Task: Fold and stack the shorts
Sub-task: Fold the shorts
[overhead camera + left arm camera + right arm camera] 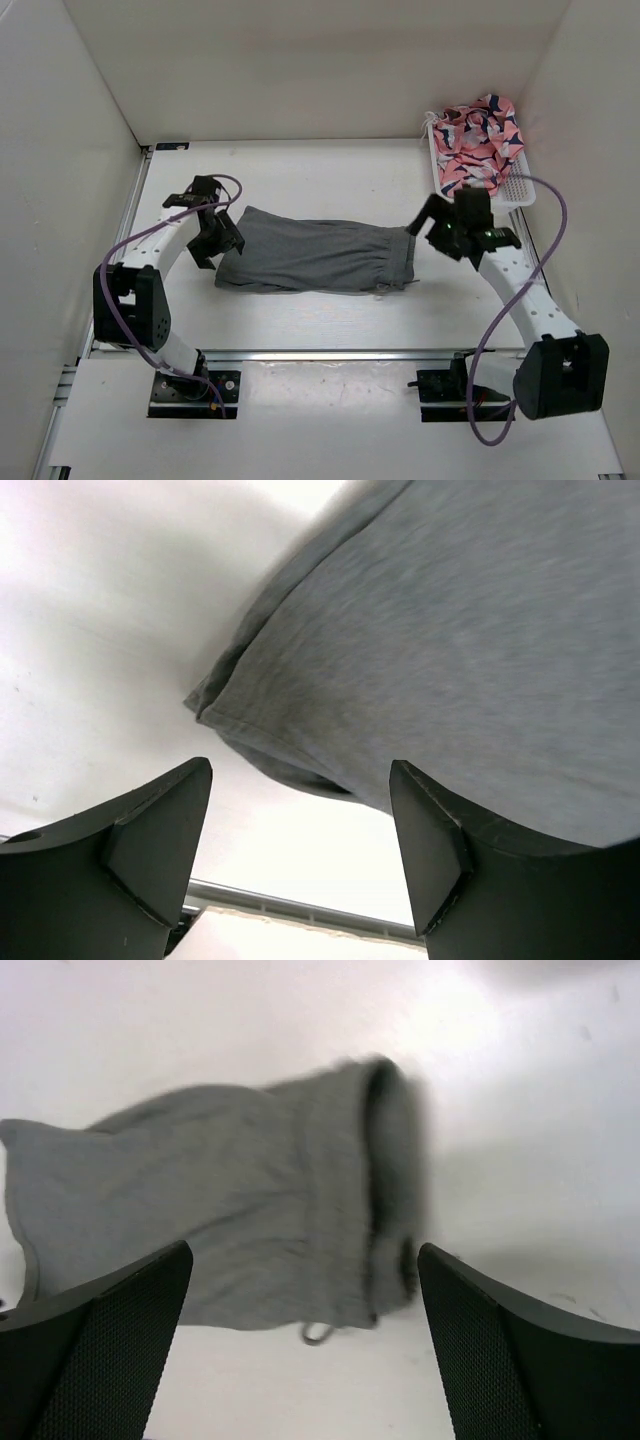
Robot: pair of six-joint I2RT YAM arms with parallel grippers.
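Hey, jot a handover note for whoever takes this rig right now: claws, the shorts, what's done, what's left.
Left claw: open, empty, at the leg end of the shorts.
Right claw: open, empty, by the waistband end.
Done: shorts lie flat on the table, seemingly folded once lengthwise.
To do: fold again, stack. Pink patterned cloth sits in the white basket, far right.

Bright glare, soft blur over shorts [230,1210]

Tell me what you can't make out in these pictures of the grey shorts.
Top view: the shorts hide their own underside.
Left wrist view: top and right edges cut the shorts off.
Right wrist view: the waistband is blurred.
Top view: pink cloth in the basket is bunched; garment type unclear.
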